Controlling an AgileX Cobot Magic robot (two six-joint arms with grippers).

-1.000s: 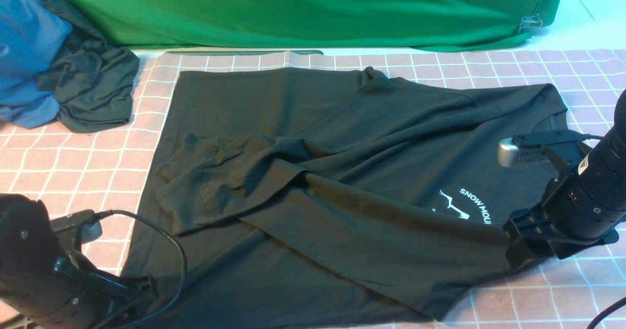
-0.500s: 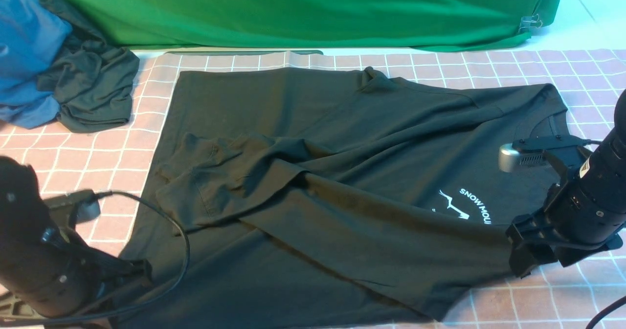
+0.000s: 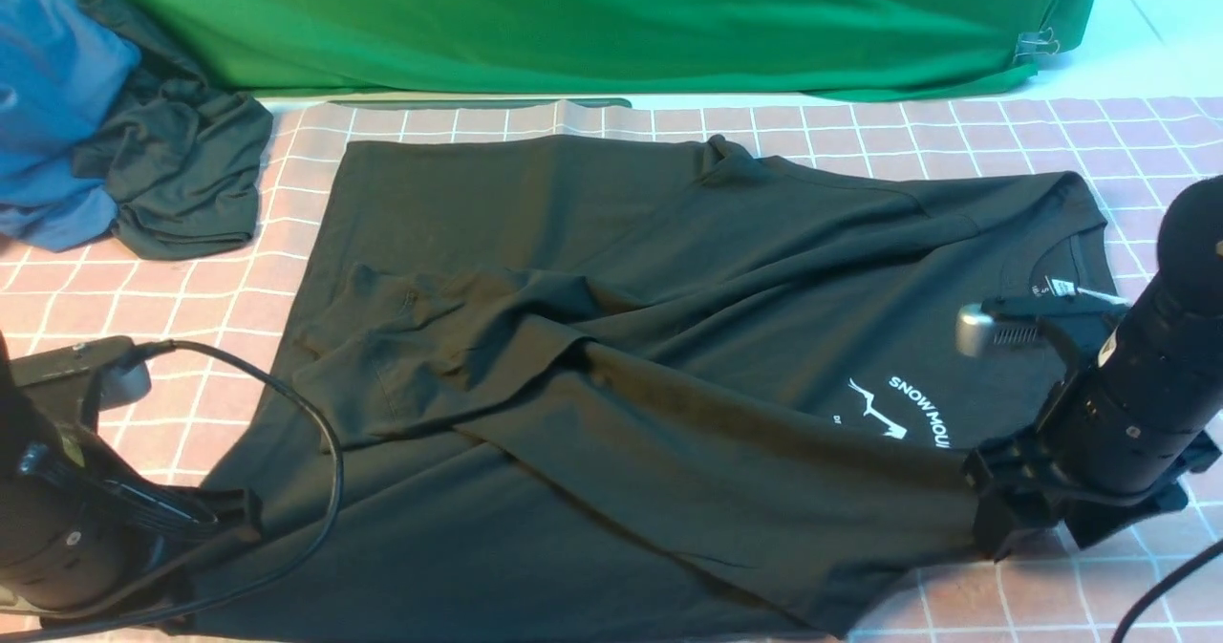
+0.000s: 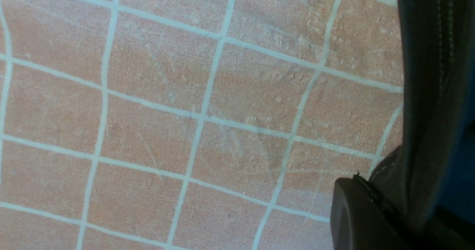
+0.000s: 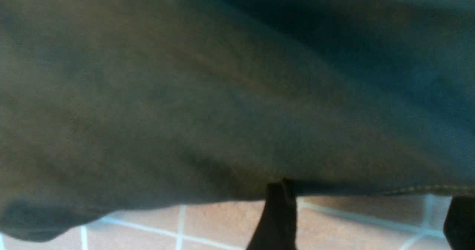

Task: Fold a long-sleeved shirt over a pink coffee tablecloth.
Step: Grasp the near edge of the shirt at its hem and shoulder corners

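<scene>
- Left arm (image 3: 57, 519) — matte black cylindrical housing with small pale screw heads.
- Right arm (image 3: 1147, 385) — matching black barrel with a small white label (image 3: 1111, 345); its print is too small to read.
- Left wrist camera (image 3: 81, 371): flat black body.
- Right wrist camera (image 3: 998, 328): black body, rounded silver end, ribbed vents.
- Left cable (image 3: 330, 452) and right cable (image 3: 1166, 595): black, round.
- Left gripper (image 3: 234, 519) and right gripper (image 3: 994, 524): black angular brackets.
</scene>
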